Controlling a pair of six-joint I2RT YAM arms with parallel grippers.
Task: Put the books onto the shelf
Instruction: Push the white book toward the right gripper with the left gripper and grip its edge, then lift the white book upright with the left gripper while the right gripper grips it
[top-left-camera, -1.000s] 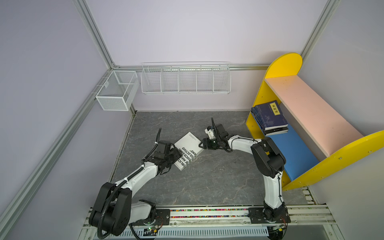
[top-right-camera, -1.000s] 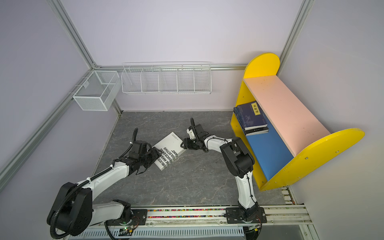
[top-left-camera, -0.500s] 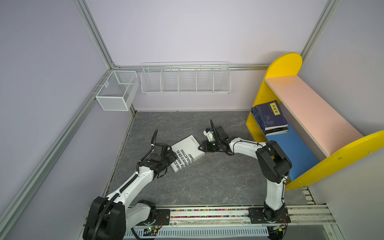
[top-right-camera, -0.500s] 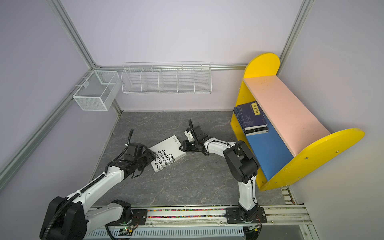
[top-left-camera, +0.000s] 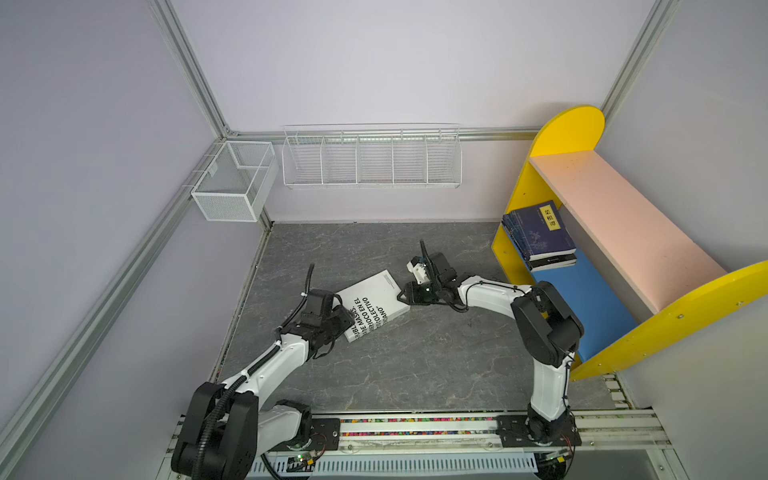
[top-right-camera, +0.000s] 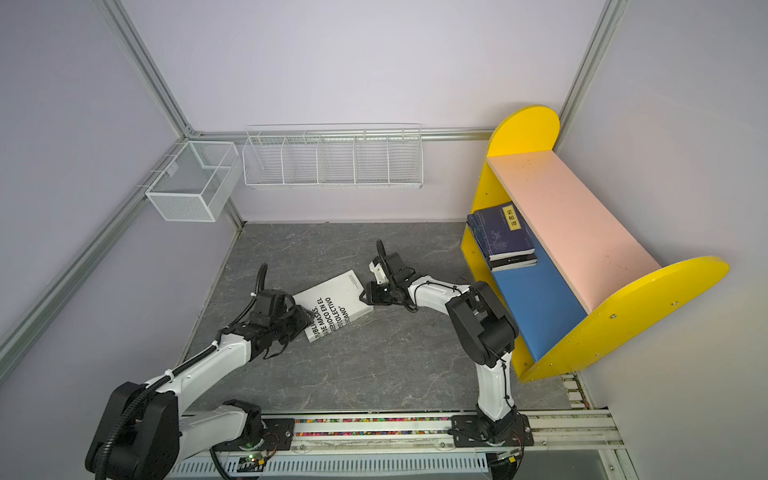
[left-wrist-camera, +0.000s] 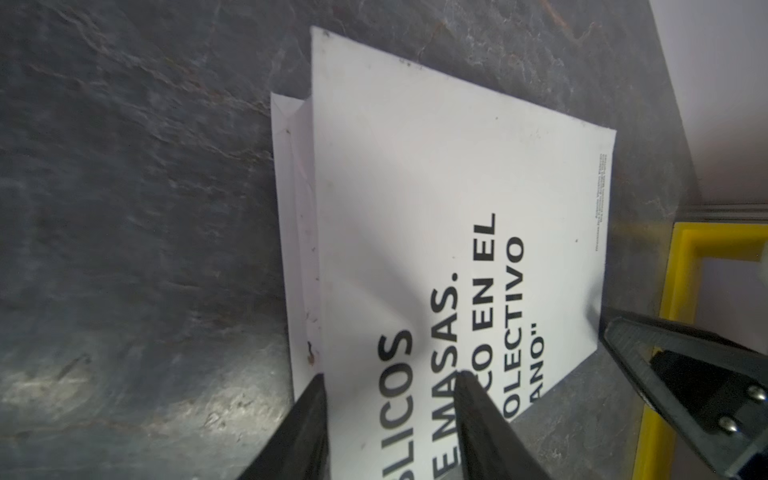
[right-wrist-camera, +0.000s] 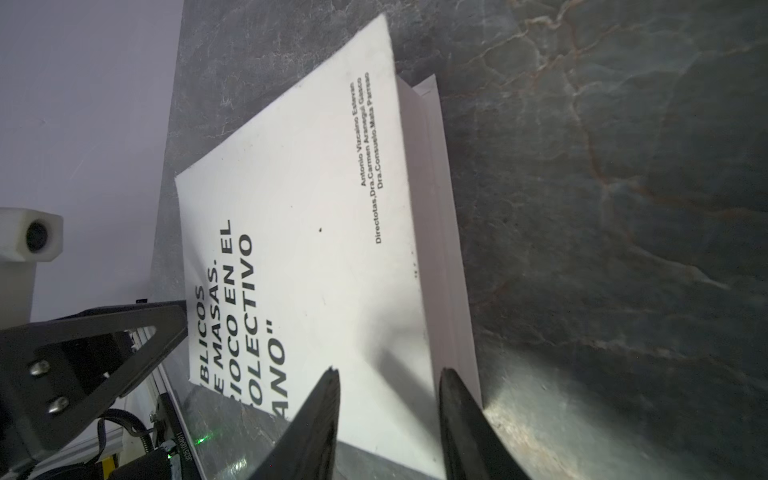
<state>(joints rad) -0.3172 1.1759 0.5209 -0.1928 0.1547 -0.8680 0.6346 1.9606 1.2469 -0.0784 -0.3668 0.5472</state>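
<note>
"The grey stone floor (top-left-camera: 415, 365) is almost bare. Is the job nearly done?"

"Nearly, I think. In both top views a pile of blue books (top-left-camera: 538, 237) lies on the blue lower board (top-left-camera: 590, 303) of the shelf (top-left-camera: 623, 216), at the right of the frame."

"And the big white book (top-left-camera: 374, 301)?"

"It lies flat on the floor in the middle, well apart from the shelf. It is the only book I see left to put away."

"Do the arms have it?"

"The left gripper (top-left-camera: 338, 322) is at its lower-left corner, and the right gripper (top-left-camera: 405, 293) is at its upper-right edge. Their jaws stand partly apart around the edges. I cannot tell if either one pinches it."
</note>
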